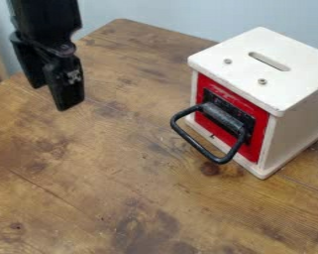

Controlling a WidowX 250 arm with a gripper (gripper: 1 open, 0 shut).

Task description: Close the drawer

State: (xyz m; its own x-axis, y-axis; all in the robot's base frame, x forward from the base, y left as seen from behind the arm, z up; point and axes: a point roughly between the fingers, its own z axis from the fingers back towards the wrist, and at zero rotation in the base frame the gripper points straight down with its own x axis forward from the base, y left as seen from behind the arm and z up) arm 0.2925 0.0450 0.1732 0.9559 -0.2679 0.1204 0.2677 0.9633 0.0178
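Observation:
A small white box (283,74) with a slotted top stands at the right of the wooden table. The drawer (249,127) fills its front face, red with a black panel. A large black loop handle (204,136) hangs forward from it over the table. How far the drawer stands out of the box I cannot tell. My gripper (52,87) hangs at the upper left, well away from the box and above the table. It points down, its black fingers (68,87) are apart, and it is open with nothing between them.
The wooden table (108,179) stretches between the gripper and the box and toward the front. Its far edge runs behind the gripper at the top left. A pale wall lies behind the box.

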